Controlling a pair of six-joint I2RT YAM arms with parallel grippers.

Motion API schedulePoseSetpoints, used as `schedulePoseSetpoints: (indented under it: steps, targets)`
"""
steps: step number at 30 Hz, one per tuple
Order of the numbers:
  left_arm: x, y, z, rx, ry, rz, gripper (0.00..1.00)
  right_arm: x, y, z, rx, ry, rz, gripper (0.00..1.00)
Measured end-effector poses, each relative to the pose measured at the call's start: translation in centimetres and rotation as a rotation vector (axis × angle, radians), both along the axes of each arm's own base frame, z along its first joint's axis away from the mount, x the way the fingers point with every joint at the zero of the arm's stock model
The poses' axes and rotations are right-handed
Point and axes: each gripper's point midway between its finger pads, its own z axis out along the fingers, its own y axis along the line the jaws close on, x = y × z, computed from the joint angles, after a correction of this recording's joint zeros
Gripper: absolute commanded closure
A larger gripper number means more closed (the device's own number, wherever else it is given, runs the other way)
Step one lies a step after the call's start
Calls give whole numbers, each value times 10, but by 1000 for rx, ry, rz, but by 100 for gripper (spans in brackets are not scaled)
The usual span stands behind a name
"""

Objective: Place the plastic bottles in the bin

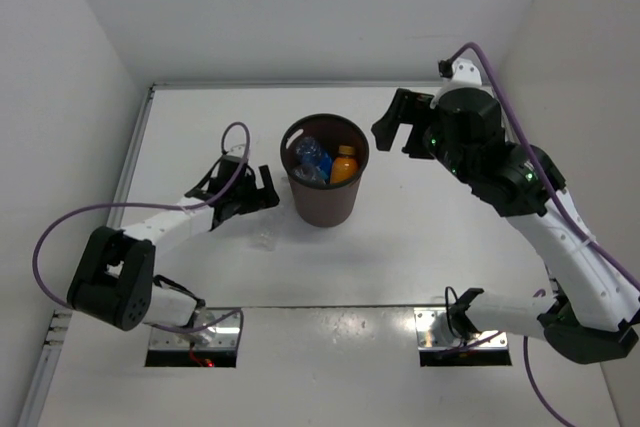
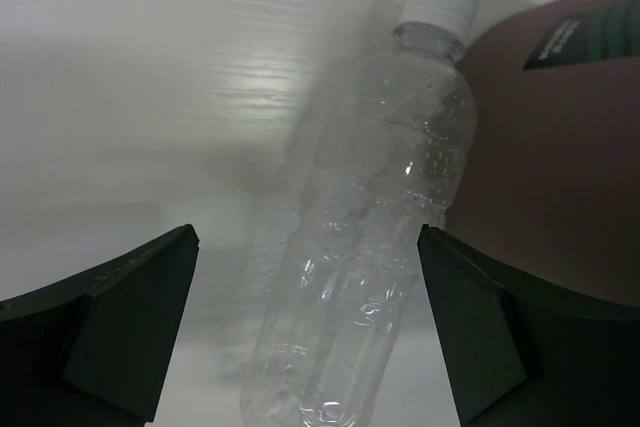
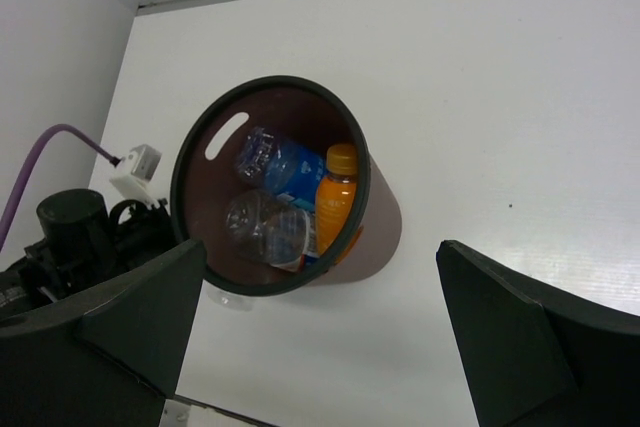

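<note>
Three bottles in the bin [image 1: 325, 211], one lying outside it.

Inside the brown bin stand the orange bottle [image 1: 344, 164], the blue-labelled bottle [image 1: 312, 153] and a clear bottle [image 3: 264, 229] (its label hard to make out). The slim clear bottle [image 2: 372, 237] lies on the white table [image 1: 450, 237] just left of the bin, its cap end close by the bin's wall; whether they touch I cannot tell. The left claw [image 1: 264, 190] is low beside the bin's left side, spread wide to either side of that bottle and not gripping it. The right claw [image 1: 392, 123] hangs to the right of the bin, above its rim, spread wide and empty.
</note>
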Motion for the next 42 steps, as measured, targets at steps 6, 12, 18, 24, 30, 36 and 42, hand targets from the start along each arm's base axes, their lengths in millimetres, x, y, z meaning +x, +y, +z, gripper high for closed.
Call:
schedulePoseSetpoints:
  steps: [6, 12, 18, 24, 30, 36, 42]
  targets:
    - [-7, -15, -6, -27, -19, -77, 1, -3, -2, -1, -6, 7, 0, 0]
    - [-16, -29, -16, -20, -3, -147, 4, -5, -4, 0, -5, 6, 0, 0]
    - [-30, -29, -39, 6, 66, -161, 28, -6, -5, -3, -13, 14, -2, 0]
    - [-25, -18, -38, 64, 68, -120, 45, -5, -8, -4, -21, 16, -14, 0]
    - [15, 17, 23, 138, -72, 48, 52, -7, -10, -3, -20, 12, -18, 0]
    - [82, 33, 218, 25, -541, 189, 52, -7, -12, -4, -21, 15, -22, 0]
    - [73, -20, 356, -173, -904, 71, 48, -7, -10, -9, -23, 26, -10, 0]
